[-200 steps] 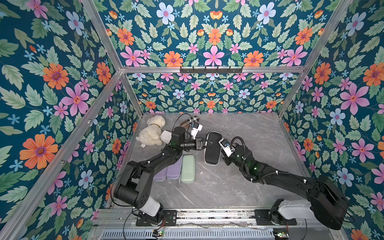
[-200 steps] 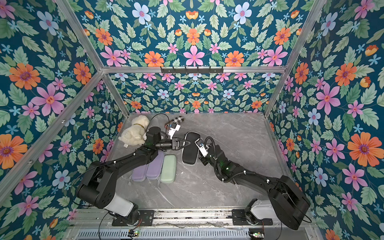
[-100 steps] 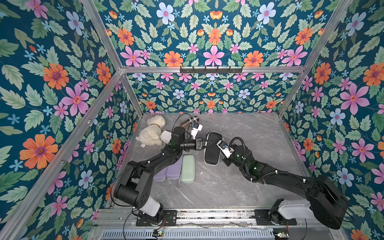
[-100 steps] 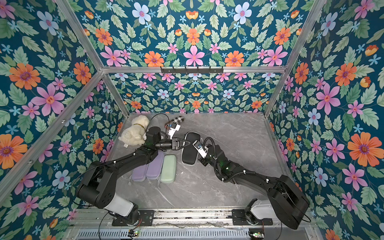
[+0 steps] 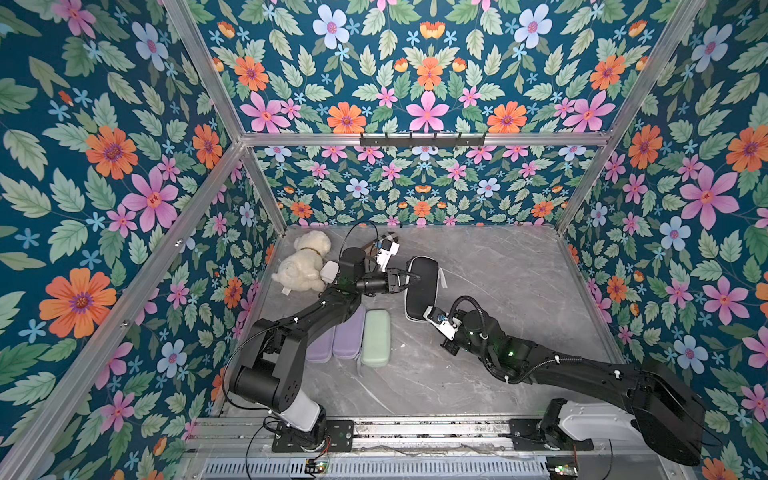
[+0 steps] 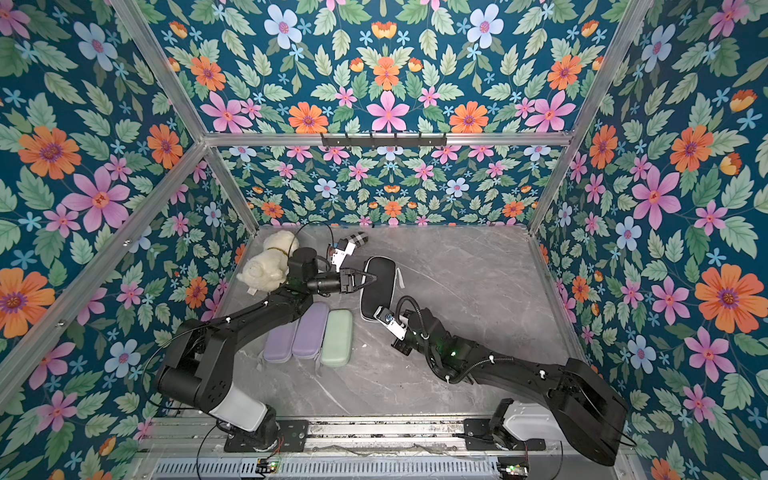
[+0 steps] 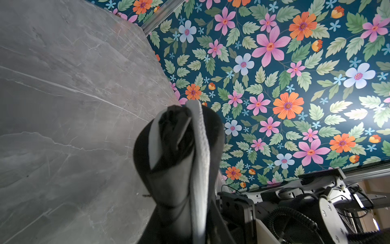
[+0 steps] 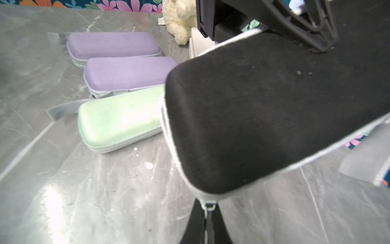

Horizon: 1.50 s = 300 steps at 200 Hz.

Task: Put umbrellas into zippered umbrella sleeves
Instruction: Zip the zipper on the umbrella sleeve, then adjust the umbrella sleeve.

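Walls: flowered paper on every side of my workspace.
Table: grey marble top; I read the dial from its middle, with 12 at the back wall.
Black case: at 12, lying lengthwise from 12 to 6. It seems lifted clear of the table, since the right wrist view shows wall beneath one edge.
Closed cases: two lavender and one mint, side by side at 9.
Toy dog: at 10, apart from the work.
Umbrella: black fabric shows inside the case through its gaping far end.
Left gripper: narrowed, apparently clamped on the case's 9 o'clock edge.
Right gripper: pinched fully together on the zip pull.
Zip pull: at the case's 6 o'clock end.
Risk, snag: I judge loose fabric near the white zip tape could catch in the slider as I draw it round.
Risk, slip: a hard tug could twist the case out of my left hold, or the small pull could slide from my pinch.
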Each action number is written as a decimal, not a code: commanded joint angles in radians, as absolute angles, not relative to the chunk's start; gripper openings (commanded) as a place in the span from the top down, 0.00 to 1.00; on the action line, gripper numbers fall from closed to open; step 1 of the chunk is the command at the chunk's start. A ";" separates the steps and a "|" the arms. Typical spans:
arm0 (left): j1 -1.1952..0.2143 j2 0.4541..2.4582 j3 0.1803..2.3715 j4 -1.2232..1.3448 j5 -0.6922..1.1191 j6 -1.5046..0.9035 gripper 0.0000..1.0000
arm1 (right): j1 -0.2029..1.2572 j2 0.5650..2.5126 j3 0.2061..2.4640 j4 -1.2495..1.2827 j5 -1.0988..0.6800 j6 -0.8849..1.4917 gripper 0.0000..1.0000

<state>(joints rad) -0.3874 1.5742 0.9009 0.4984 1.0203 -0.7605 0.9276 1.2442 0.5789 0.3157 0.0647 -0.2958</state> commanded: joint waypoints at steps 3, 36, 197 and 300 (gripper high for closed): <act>-0.381 1.573 0.886 0.606 0.848 -0.776 1.00 | 0.966 1.250 0.572 0.291 0.028 -0.172 1.00; -0.384 1.566 0.798 0.787 0.710 -0.882 1.00 | 1.002 1.286 0.583 0.360 0.044 0.000 1.00; -0.627 1.575 0.565 1.167 0.149 -1.032 1.00 | 1.002 1.515 0.867 0.475 0.074 0.570 1.00; -0.586 1.538 0.482 1.421 0.028 -1.141 0.98 | 0.697 1.270 0.633 0.401 -0.179 0.998 0.34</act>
<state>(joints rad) -0.5713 1.5333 0.4770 1.2522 0.0734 -1.1038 0.7258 1.2793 0.6674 0.2810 -0.0696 0.7975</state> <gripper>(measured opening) 0.255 0.633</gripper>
